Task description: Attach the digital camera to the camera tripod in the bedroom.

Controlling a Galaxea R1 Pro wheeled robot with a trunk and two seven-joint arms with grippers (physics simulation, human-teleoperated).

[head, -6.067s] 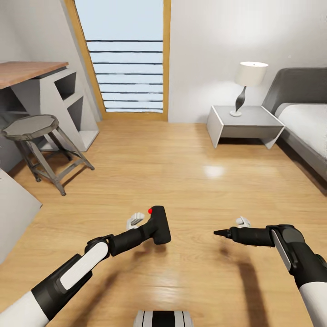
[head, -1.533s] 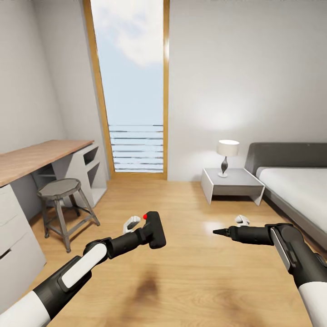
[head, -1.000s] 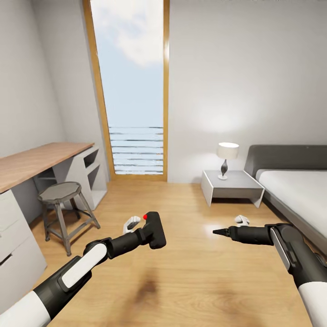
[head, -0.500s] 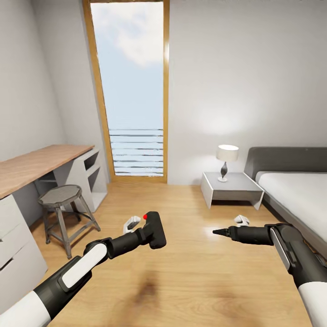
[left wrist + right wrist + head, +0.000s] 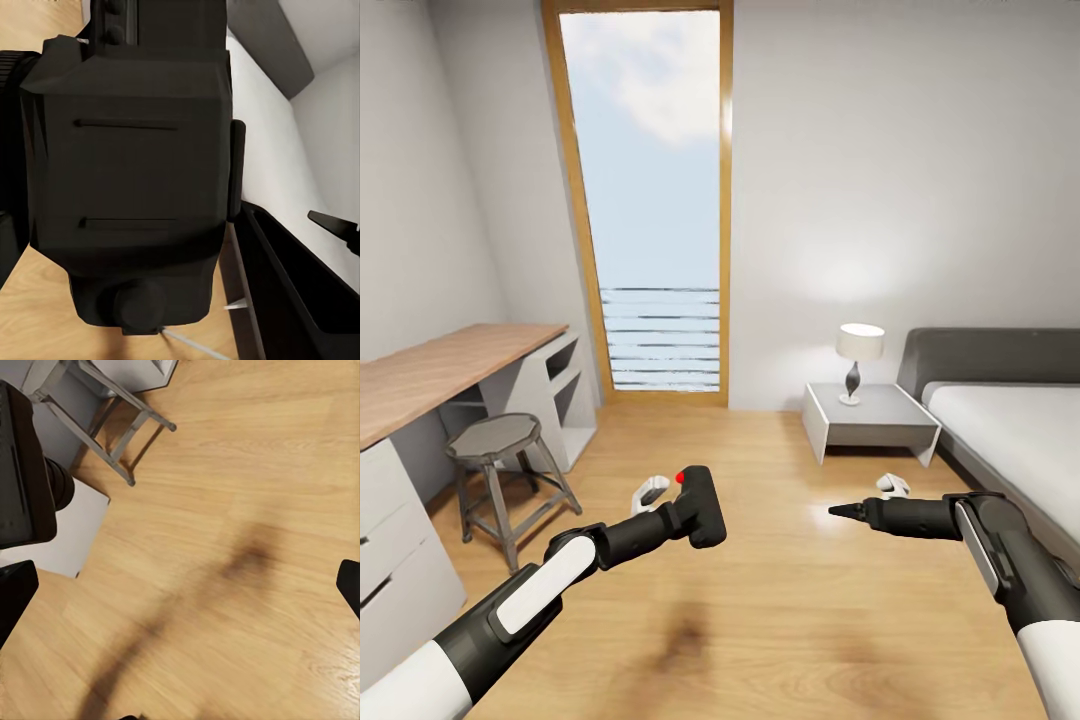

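Note:
The digital camera (image 5: 703, 507), a black box with a red button on top, hangs over the light wood floor in the lower middle of the head view. My left gripper (image 5: 686, 516) is shut on it. In the left wrist view the digital camera (image 5: 127, 165) sits very close to the lens. Off to the right, at the same height, my right gripper (image 5: 838, 512) is open and holds nothing. Its fingers (image 5: 16, 592) stand wide apart over bare floor in the right wrist view. The camera tripod is out of view. This is the bedroom, with grey walls.
A grey stool (image 5: 492, 440) stands by a wood-topped desk (image 5: 450, 365) on the left. A tall wood-framed window (image 5: 655, 200) is straight ahead. A grey nightstand (image 5: 870, 415) with a lamp (image 5: 859, 345) and a grey bed (image 5: 1020, 420) stand on the right. Open floor lies ahead.
The head view has tilted upward, so the window's top frame now shows and the furniture sits lower. Both arms hold the same pose, with the camera still gripped.

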